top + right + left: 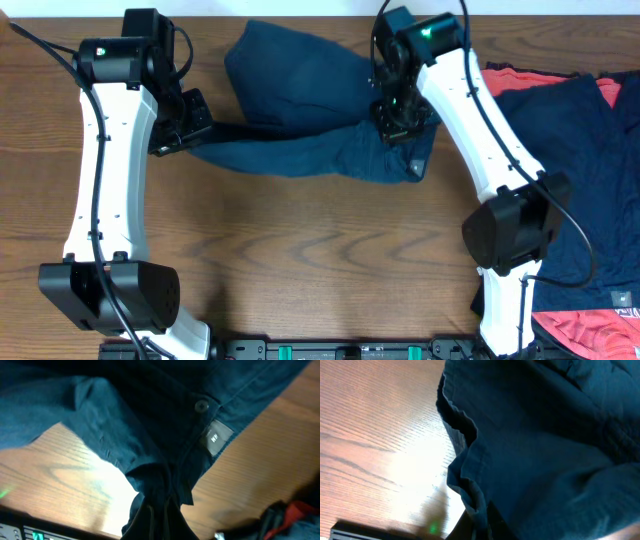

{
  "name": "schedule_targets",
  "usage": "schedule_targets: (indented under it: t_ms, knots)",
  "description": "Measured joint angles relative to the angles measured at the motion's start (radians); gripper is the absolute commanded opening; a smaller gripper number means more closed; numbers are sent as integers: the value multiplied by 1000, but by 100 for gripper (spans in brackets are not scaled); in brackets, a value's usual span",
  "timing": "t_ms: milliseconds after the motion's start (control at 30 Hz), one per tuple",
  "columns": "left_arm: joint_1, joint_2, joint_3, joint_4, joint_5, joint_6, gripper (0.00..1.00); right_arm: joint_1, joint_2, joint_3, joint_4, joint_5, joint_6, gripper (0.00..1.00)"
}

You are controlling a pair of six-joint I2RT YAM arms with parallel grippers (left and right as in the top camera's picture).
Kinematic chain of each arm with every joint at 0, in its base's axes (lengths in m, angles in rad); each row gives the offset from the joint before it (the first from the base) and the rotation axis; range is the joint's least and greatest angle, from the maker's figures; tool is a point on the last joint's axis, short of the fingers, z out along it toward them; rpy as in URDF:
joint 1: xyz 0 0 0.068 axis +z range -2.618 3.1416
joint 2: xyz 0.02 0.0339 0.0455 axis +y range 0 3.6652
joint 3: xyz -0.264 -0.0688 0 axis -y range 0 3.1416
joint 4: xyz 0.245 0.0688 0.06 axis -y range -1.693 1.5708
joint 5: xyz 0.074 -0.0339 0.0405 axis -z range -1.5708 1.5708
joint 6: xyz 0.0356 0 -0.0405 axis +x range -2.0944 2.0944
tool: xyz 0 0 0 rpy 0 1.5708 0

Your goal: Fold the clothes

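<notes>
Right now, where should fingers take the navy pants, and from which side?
Take the stitched edges at the two ends, not the limp middle. The navy pants lie stretched left to right, so come in from each end: the left gripper is shut on the left-end edge, the right gripper on the waist edge by the button and label. Doubled seams probably slip less.

The brown wood-grain worktop (300, 240) is filling pretty much the whole shot and it's catching a bright glare in both wrist views. A black rail (340, 350) with green bits is running along its near edge.
</notes>
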Motion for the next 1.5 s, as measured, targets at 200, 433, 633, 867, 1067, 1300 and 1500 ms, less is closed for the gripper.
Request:
schedule_targets:
  t_ms: [200,433,633,867,1067,1300,1500]
  knots:
    - [0,-5,-68,0,0,0,6,0,0,-171,106,-61,0,1]
    - [0,-9,-291,64,1,0,6,0,0,-292,172,-97,1,1]
    - [0,-9,-472,163,48,0,6,0,0,-306,200,-98,13,1]
    - [-55,-9,-549,182,92,0,6,-3,0,-308,272,-74,50,1]
    - [-180,-9,-549,187,106,-15,6,-48,0,-309,314,-73,84,1]
    - [-301,-9,-549,222,114,-72,6,-157,0,-309,337,-62,108,1]
    - [-356,-9,-549,234,118,-108,6,-270,0,-309,363,-52,117,1]
